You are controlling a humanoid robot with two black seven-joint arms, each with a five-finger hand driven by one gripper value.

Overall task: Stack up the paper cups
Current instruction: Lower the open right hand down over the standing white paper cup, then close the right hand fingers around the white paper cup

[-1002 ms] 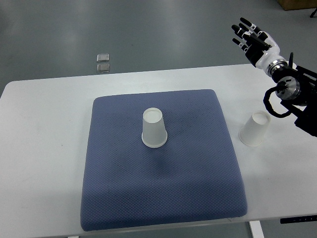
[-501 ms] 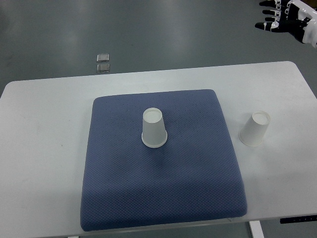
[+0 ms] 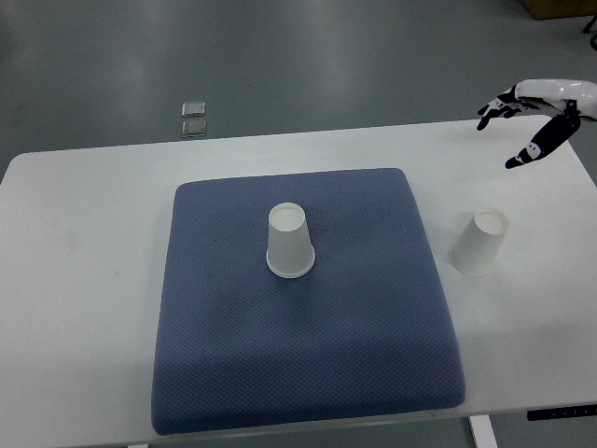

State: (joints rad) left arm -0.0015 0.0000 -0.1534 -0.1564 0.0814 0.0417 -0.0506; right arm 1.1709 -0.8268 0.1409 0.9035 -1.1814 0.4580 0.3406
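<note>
Top view shows a white rectangular table (image 3: 84,280) carrying a blue textured fabric mat (image 3: 308,345); one inverted white paper cup (image 3: 290,242) stands mid-mat, another white paper cup (image 3: 480,243) sits on bare tabletop below the right hand (image 3: 536,110), fingers spread, empty, nothing between.

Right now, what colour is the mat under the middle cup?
Dark blue mat, finely dotted texture, seen in the top view.
</note>
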